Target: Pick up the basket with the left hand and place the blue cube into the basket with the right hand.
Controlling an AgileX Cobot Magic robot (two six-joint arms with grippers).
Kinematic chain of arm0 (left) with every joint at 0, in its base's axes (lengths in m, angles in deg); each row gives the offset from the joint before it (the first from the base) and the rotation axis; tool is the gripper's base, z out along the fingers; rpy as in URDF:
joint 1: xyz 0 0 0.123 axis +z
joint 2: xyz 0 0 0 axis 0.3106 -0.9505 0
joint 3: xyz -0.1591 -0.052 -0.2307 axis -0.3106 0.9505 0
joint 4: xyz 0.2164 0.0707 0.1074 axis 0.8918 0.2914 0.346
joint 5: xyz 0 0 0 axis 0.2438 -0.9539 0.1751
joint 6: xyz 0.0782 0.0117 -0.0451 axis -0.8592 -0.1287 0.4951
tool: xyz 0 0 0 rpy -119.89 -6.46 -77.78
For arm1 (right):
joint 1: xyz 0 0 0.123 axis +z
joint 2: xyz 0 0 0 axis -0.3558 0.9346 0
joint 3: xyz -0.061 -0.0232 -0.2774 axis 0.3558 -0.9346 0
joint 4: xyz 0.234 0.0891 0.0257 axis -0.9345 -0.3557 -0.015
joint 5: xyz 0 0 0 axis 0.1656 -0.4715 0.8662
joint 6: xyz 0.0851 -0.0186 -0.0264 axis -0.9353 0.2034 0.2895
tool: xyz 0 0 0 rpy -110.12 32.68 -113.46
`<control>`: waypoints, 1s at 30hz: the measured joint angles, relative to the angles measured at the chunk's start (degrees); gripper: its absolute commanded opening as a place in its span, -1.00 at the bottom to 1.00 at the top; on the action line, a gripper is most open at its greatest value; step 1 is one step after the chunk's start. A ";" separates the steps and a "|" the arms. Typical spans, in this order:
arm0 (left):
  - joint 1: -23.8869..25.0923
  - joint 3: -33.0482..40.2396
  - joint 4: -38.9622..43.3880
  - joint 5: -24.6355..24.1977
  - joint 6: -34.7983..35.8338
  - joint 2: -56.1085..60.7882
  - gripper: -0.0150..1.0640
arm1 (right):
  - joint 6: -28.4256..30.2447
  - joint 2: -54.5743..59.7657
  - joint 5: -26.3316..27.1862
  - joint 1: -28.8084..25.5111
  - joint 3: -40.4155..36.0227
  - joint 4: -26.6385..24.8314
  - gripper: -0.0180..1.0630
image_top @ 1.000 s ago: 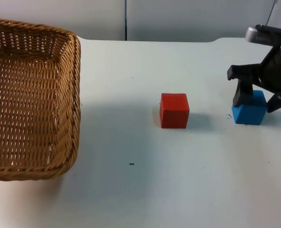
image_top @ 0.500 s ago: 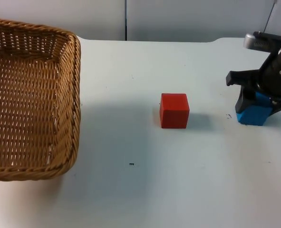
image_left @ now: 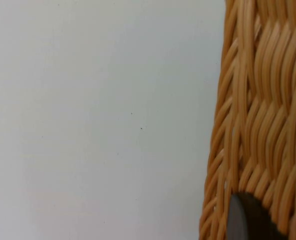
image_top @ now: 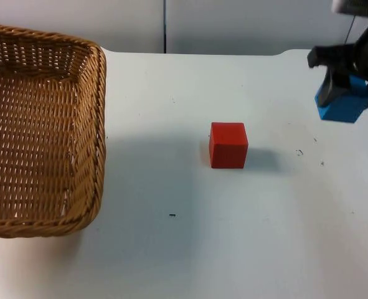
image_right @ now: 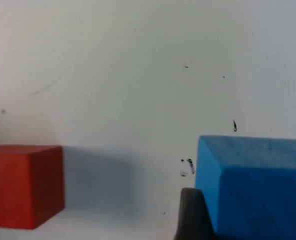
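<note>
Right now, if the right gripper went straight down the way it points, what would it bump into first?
Probably just the bare table. The right gripper holds the blue cube lifted above it, so the cube would touch down first. The red cube sits off to the side.

A red cube (image_top: 228, 145) sits near the middle of the white surface (image_top: 190, 249), casting a soft shadow. A grey partition wall (image_top: 233, 25) stands along the far edge.

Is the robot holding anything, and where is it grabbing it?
The right gripper holds the blue cube by its sides, lifted off the table. The left one grips the basket by its rim.
</note>
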 measured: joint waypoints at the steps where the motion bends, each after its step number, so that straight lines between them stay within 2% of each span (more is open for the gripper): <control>1: 0.00 0.00 0.00 0.00 0.00 0.00 -0.97 | 0.12 -3.06 -0.62 1.55 0.00 0.85 -0.97; 9: 0.00 0.00 -0.12 -0.24 0.00 0.00 -0.97 | -2.99 -16.28 -2.12 10.93 0.04 5.94 -0.97; 15: 0.00 0.00 -0.70 -0.29 0.00 0.00 -0.97 | -3.53 -20.90 -1.53 15.59 0.04 6.37 -0.97; 19: -2.69 0.00 -0.70 -0.05 0.00 0.00 -0.97 | -2.74 -21.95 2.26 22.48 0.04 6.37 -0.97; 23: -5.39 -0.10 -1.28 1.08 0.00 -0.54 -0.97 | -2.53 -21.25 4.73 26.55 0.04 6.37 -0.97; 30: -6.12 -0.10 -5.32 2.28 -0.10 -2.58 -0.97 | -2.53 -18.68 11.01 31.74 0.04 6.37 -0.97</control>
